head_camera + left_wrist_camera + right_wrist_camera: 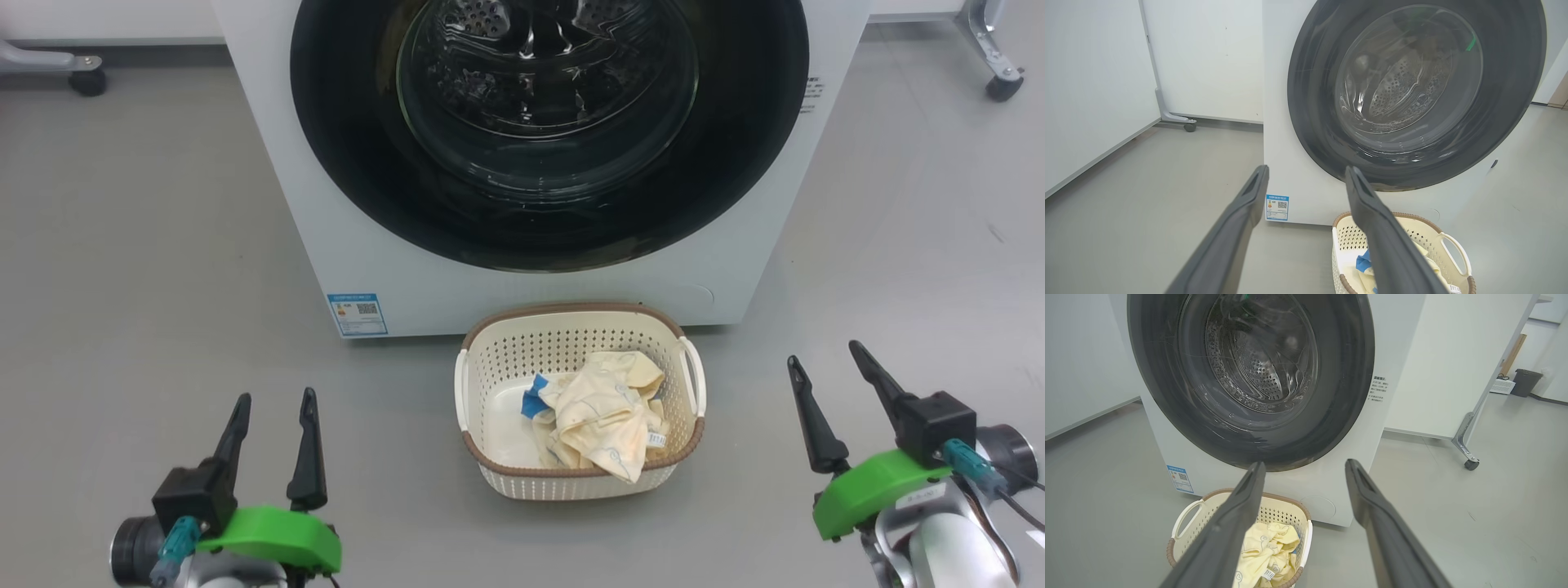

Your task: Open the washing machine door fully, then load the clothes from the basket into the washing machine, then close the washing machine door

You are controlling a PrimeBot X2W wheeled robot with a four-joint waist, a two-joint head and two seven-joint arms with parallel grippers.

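A bare grey floor (122,245) and white rolling partitions (1208,61) frame a white washing machine (351,245). Its round door (735,163) sits shut, ahead of and above both claws. The left claw (275,395) and the right claw (823,352) hover well above the floor, each with its two dark fingers spread apart and nothing between them. Between the two claws and a little ahead of their tips stands a cream basket (571,488), just in front of the foot of the machine. It holds the clothes (600,408), a crumpled pale-yellow heap with a blue patch, piled toward the side nearer the right claw.

The door looks like the stiff, weighty piece here. Its wide glossy black rim around domed glass is likely slick under hard fingers and is best taken at the outer edge, not on the glass. No handle or recess can be made out from these angles, so it is unclear which side swings free. The clothes, by contrast, appear light, limp and easy to pinch. A raised fold at the top of the heap offers the surest hold, though one garment may drag its neighbours along. The basket itself seems light enough to skid if snagged.
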